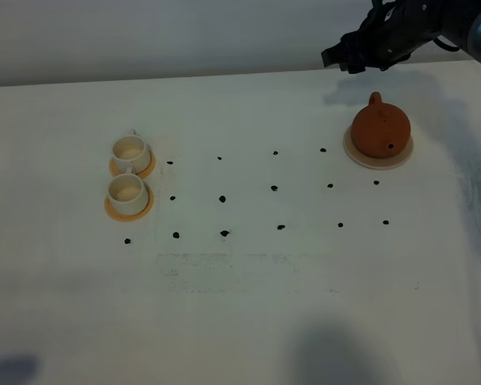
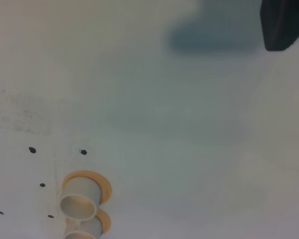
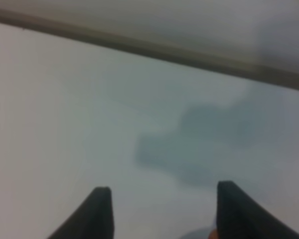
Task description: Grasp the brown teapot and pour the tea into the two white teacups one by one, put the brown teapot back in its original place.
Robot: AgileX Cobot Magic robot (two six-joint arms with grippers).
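Note:
The brown teapot [image 1: 379, 128] stands upright on its pale tan coaster [image 1: 397, 157] at the right of the white table, lid on, handle toward the back. The two white teacups [image 1: 131, 151] [image 1: 128, 188] sit on orange-tan saucers at the left, one behind the other; they also appear in the left wrist view as teacups [image 2: 79, 201]. Their insides look pale. No tea shows. My right gripper [image 1: 341, 58] [image 3: 162, 211] hangs above the table's back edge, behind and left of the teapot, open with nothing between its fingers. Only one dark finger [image 2: 283, 25] of my left gripper shows, well away from the cups.
Rows of small black dots [image 1: 223, 198] mark the table between the cups and the teapot. The table's back edge [image 1: 184, 79] meets a pale wall. Arm shadows fall near the front edge.

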